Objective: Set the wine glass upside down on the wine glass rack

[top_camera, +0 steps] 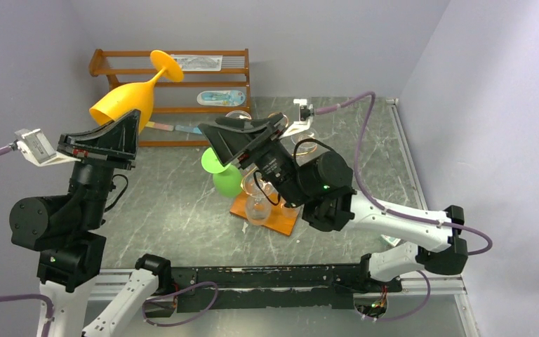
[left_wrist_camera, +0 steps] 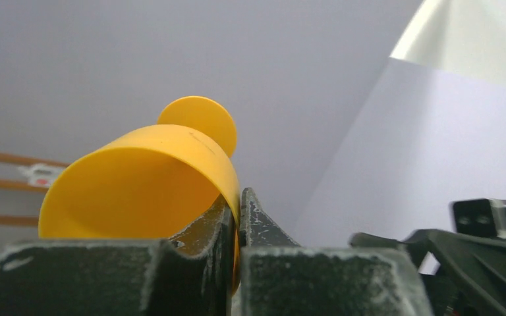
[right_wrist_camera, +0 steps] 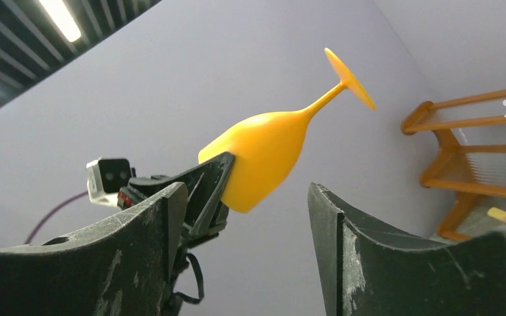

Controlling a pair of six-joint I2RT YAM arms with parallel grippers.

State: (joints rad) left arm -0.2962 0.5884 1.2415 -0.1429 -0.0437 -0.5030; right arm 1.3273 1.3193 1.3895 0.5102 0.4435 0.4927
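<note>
Rack under right arm, green glass beside

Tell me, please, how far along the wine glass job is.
Done: the yellow wine glass is lifted, tilted with its foot uppermost. In hand: the left gripper has its jaws shut on the bowl's rim; the right gripper is open and empty. Left: carrying it to the wine glass rack, by the green glass, and hanging it there.
</note>
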